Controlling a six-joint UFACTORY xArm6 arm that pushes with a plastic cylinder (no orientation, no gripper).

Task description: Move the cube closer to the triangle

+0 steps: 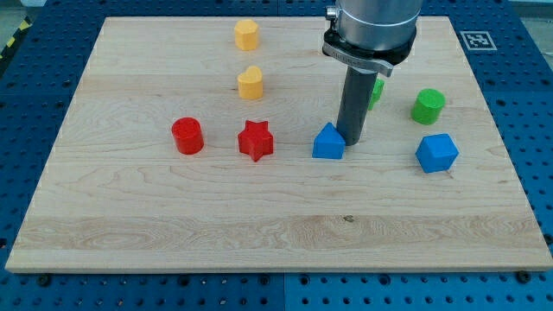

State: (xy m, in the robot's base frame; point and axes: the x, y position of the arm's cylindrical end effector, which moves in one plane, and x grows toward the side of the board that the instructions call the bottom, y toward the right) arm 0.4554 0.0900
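Observation:
A blue triangle block (327, 142) lies near the board's middle. A blue cube (436, 153) lies at the view's right, well apart from the triangle. My tip (350, 140) rests on the board right beside the triangle's upper right side, touching or almost touching it. The cube is far to the right of the tip.
A red star (256, 139) and a red cylinder (187, 136) lie left of the triangle. Two yellow blocks (246, 34) (251, 83) lie toward the top. A green cylinder (428, 105) lies above the cube; another green block (377, 90) is partly hidden behind the rod. All sit on a wooden board (130, 216).

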